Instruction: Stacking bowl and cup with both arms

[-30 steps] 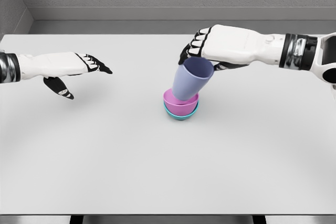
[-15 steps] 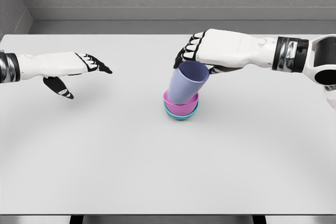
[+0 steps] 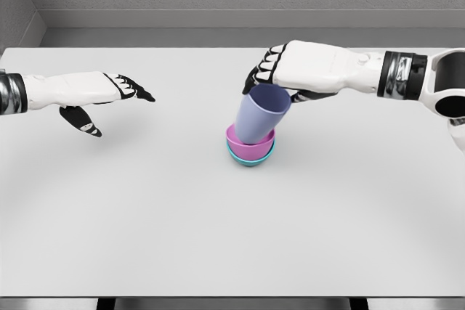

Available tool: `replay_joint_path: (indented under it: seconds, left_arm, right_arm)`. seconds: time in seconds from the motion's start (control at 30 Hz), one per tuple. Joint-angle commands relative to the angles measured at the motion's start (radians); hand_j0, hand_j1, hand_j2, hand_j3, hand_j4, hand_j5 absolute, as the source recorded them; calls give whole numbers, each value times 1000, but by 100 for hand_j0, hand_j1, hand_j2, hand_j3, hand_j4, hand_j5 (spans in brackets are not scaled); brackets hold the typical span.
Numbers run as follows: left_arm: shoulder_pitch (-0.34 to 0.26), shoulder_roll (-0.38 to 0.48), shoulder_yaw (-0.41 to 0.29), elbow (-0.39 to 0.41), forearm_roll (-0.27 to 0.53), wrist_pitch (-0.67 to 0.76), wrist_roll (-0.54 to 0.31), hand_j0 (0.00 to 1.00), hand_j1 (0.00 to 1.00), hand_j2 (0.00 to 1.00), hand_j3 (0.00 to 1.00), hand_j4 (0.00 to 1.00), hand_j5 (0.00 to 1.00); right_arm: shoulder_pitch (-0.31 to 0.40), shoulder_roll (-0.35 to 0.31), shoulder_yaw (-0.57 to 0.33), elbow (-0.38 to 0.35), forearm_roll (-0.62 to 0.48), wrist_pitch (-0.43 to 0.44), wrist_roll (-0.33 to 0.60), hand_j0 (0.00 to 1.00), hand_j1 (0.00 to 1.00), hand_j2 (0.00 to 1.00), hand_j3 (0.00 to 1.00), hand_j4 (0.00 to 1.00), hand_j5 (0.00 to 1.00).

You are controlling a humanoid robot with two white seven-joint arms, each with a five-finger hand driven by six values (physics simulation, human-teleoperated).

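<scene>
Lavender cup (image 3: 258,114) is gripped at its rim by the right robot hand (image 3: 290,70), tilted, base seated in the pink bowl (image 3: 251,143) nested in the teal bowl (image 3: 251,157) just below. Judged light, rigid, slick; rim hold suits. Left robot hand (image 3: 94,99) is held spread and empty, well apart.

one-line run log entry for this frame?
right hand: at cup rim | cup: tilted in pink bowl | pink bowl: nested in teal bowl | left hand: open, idle
</scene>
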Motion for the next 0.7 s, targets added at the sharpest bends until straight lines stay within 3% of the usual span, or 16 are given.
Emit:
replay_joint_path:
  seconds: [0.0, 0.67]
  left_arm:
    - [0, 1, 1, 0, 6, 3, 0, 100, 100, 100, 100, 100, 100]
    - [0, 1, 1, 0, 8, 3, 0, 100, 100, 100, 100, 100, 100]
  right_arm:
    - [0, 1, 5, 2, -6, 3, -1, 67, 67, 67, 67, 67, 67]
    - [2, 13, 22, 17, 3, 3, -1, 69, 69, 69, 69, 69, 69]
